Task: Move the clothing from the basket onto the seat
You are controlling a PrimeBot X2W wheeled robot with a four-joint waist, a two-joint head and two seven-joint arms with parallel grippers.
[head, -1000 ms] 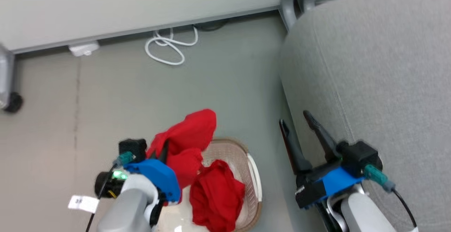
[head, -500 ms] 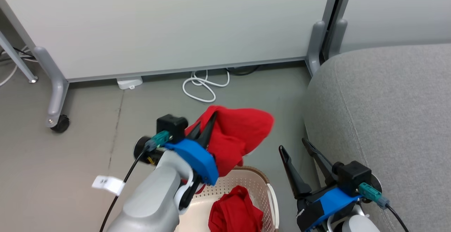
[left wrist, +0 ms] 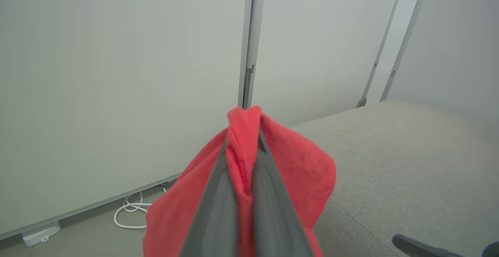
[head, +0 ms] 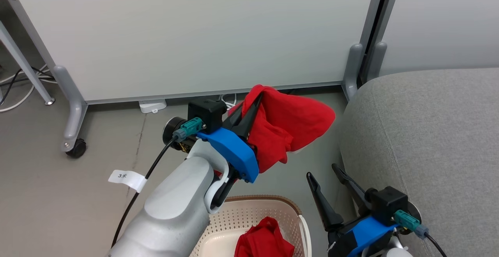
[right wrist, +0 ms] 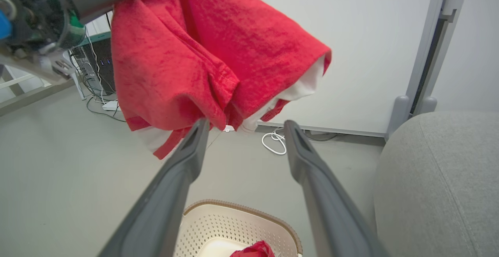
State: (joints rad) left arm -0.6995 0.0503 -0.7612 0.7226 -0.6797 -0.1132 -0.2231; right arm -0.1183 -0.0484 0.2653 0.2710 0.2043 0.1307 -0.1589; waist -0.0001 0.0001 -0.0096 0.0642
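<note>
Step in hand: carrying the first garment from basket to seat, by the look of it.
Left gripper (head: 255, 101): closed on a fold of the plain red garment (head: 296, 124), whose white panel shows underneath.
Held garment: in the air, clear above the basket (head: 253, 202), close beside the seat (head: 429, 140) but not yet over it.
Second red garment (head: 263, 241): crumpled inside the basket.
Right gripper (head: 322, 171): fingers apart, empty, between basket and seat.
Next move: probably the right gripper rises to the held cloth and closes on it, then the left lets go.
Change from half a second earlier: the garment is higher above the rim and nearer the seat. The head camera has also shifted.
</note>
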